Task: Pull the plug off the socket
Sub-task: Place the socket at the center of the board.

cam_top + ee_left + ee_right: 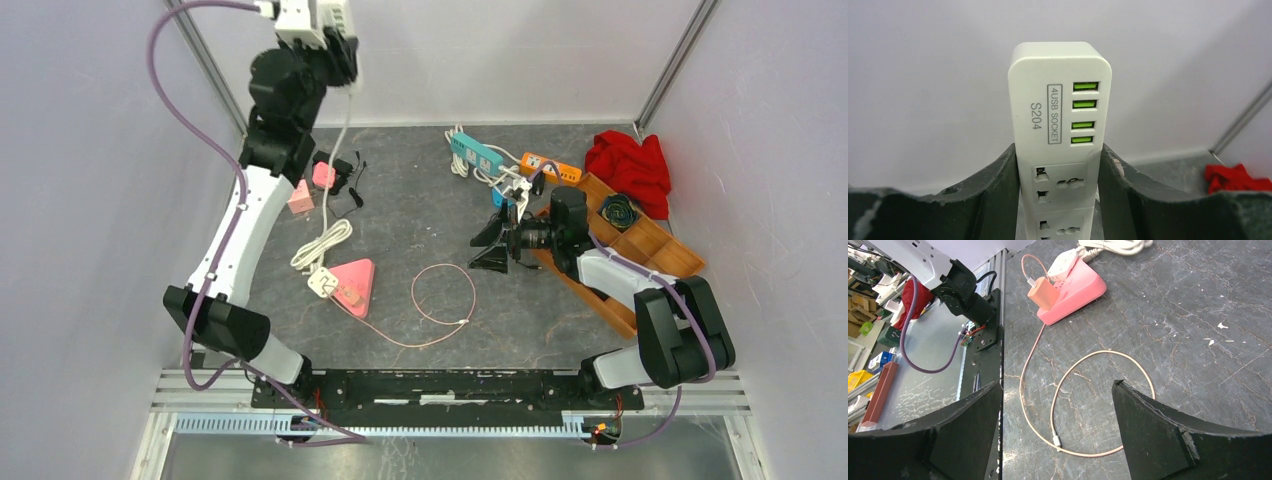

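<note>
- A pink three-cornered plastic socket block (358,280) lay on the dark stone table (400,200).
- A small white plug (321,283) sat on the pink block, at the corner toward the left arm. It looked pushed in.
- A small orange charger (1043,294) stood on the block just beside the white plug.
- A thin pink cable (445,300) ran from the orange charger and lay in a loop on the table, on the block's right-arm side.
- A white cord (325,235) lay bunched up just behind the block and went up from there.
- High above and behind the block, the left gripper (1058,160) was squeezing a long white plastic power strip (1060,90) with four green slots. One finger pressed on each side.
- The right gripper (488,247) hung low over the table past the cable loop. Its fingers (963,435) were spread wide and held nothing.
- A red cloth (630,165) and a wooden tray (650,245) lay far off on the right-arm side of the block.
</note>
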`<state>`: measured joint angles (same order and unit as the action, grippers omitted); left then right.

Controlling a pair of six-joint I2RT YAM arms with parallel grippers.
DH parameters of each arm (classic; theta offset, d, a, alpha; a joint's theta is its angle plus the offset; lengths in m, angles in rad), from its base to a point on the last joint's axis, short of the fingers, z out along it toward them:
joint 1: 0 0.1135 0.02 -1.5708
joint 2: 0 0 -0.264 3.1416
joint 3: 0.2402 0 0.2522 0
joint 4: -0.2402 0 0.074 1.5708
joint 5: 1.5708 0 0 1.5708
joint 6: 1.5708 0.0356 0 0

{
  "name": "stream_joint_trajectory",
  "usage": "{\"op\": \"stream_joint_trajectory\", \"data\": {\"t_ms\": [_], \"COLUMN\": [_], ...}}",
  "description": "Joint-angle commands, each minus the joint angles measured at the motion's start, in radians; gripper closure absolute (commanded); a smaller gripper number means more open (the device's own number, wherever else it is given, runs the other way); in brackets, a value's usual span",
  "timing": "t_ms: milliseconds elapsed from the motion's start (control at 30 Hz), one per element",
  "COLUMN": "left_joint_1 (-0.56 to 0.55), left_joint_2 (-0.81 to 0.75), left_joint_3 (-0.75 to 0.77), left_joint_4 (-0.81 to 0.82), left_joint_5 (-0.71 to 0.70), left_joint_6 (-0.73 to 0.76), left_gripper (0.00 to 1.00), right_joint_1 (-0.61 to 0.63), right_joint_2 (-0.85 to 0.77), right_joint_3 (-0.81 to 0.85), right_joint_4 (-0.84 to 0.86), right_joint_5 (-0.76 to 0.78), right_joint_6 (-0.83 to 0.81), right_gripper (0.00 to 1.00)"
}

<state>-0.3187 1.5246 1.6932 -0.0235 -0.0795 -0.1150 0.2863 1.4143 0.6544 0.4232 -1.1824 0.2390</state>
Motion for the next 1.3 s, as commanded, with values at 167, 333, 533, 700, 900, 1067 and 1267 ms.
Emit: {"op": "stream_joint_trajectory", "data": {"t_ms": [167,333,533,700,900,1067,1267], "left_joint_1": [0.055,0.064,0.07,0.076,0.103,0.146,0.186], "left_joint_2": [0.119,0.142,0.195,0.267,0.411,0.523,0.66], "left_joint_3": [0.258,0.16,0.013,-0.072,-0.08,-0.081,-0.018], "left_joint_4": [0.037,0.059,0.071,0.063,0.028,0.029,-0.042], "left_joint_5": [0.036,0.138,0.266,0.388,0.465,0.486,0.511], "left_joint_6": [0.166,0.119,0.035,-0.025,-0.113,-0.207,-0.293], "left_gripper": [0.98,0.98,0.98,0.97,0.95,0.95,0.85], "right_joint_1": [0.003,0.003,0.003,0.004,0.003,0.003,0.004], "right_joint_2": [-0.023,-0.015,-0.004,0.015,0.035,0.045,0.07], "right_joint_3": [0.043,0.05,0.06,0.076,0.082,0.1,0.115], "right_joint_4": [-0.001,-0.018,-0.052,-0.094,-0.118,-0.167,-0.206], "right_joint_5": [-0.033,-0.037,-0.039,-0.039,-0.04,-0.038,-0.038], "right_joint_6": [-0.03,-0.041,-0.067,-0.103,-0.122,-0.167,-0.198], "right_gripper": [0.13,0.13,0.13,0.13,0.14,0.14,0.14]}}
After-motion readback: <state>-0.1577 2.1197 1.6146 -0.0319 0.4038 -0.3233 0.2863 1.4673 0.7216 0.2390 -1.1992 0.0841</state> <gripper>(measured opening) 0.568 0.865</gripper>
